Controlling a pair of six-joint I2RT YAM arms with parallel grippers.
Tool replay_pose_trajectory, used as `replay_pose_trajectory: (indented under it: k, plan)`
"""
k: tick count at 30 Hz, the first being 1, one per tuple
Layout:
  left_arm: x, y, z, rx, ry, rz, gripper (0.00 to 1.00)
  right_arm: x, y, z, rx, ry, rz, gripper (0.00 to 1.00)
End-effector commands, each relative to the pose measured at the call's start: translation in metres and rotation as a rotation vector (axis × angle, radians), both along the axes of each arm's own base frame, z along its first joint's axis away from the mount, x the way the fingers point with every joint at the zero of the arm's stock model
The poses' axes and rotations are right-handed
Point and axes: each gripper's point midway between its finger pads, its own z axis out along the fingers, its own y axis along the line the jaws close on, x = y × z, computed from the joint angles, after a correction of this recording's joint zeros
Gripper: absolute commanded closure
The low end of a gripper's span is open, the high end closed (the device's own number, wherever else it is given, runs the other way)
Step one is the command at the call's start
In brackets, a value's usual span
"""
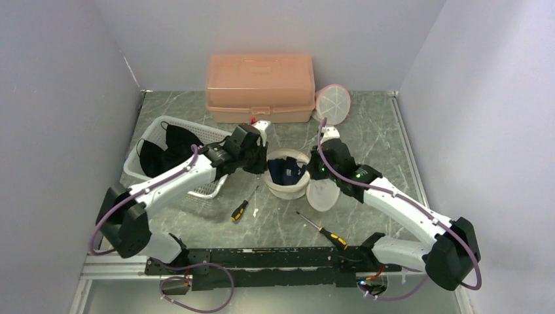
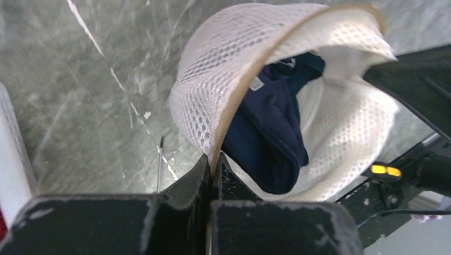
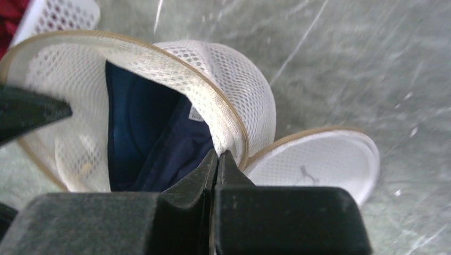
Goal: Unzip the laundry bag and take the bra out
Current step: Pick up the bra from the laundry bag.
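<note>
The navy bra lies crumpled inside the round mesh laundry bag, which sits mid-worktop between the two arms, its mouth facing up and its zipped lid already swung out flat on the robot's right. The bag is a bowl with no real long axis, and the bra is folded too tightly to show which way it runs. The left hand is pressed together on the tan-trimmed rim at one side, and the right hand pinches the rim opposite. Unzipping looks done; removal is the step in hand, and it probably calls for one hand to release the rim and reach in for the bra while the other steadies the bag
</note>
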Motion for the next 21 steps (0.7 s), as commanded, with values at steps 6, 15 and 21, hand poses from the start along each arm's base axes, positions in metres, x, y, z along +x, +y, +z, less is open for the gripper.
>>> replay_pose_trajectory:
  k: [6,15,21]
  plan:
    - [-0.001,-0.008,0.05,-0.119,-0.187,0.056,0.97,0.029,0.005,0.052,-0.071,-0.186,-0.039,1.0]
    - [-0.013,0.007,-0.013,-0.056,-0.098,0.156,0.97,-0.005,0.003,-0.034,-0.099,-0.03,-0.041,0.97]
    - [-0.02,0.014,-0.022,-0.038,-0.077,0.167,0.97,-0.015,0.001,-0.019,-0.06,-0.053,-0.046,0.61]
